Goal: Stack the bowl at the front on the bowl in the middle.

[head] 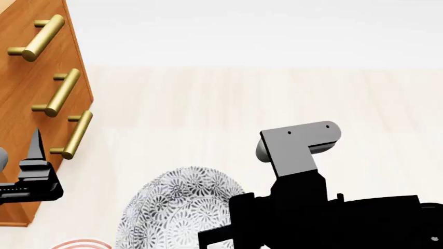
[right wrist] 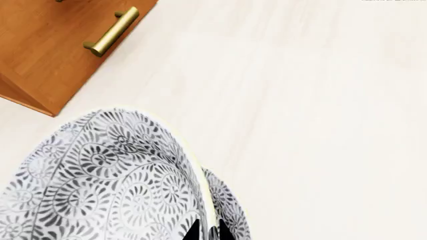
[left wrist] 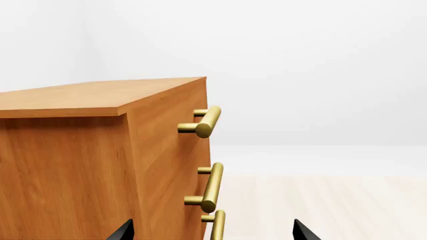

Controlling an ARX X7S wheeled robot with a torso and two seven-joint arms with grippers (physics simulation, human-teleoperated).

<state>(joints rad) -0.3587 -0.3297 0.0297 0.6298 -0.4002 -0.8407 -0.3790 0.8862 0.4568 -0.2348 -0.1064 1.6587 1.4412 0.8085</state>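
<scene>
The bowl (right wrist: 100, 185) is white, covered in a grey pattern of swirling floral medallions, with a pale cream rim. The cabinet (left wrist: 80, 165) is warm orange-brown wood with a visible grain, and its 3 bar handles (head: 61, 93) are brassy gold. The floor (head: 242, 104) is pale cream wood with faint streaks. The right gripper (right wrist: 205, 232) is black; its arm carries a grey bracket (head: 301, 145). The left gripper (left wrist: 212, 231) has black fingertips. At the head view's lower edge, a thin red-and-white curved rim (head: 80, 244) shows.

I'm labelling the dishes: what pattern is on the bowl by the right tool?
The bowl has grey floral swirls on white, clearest in the right wrist view.
</scene>
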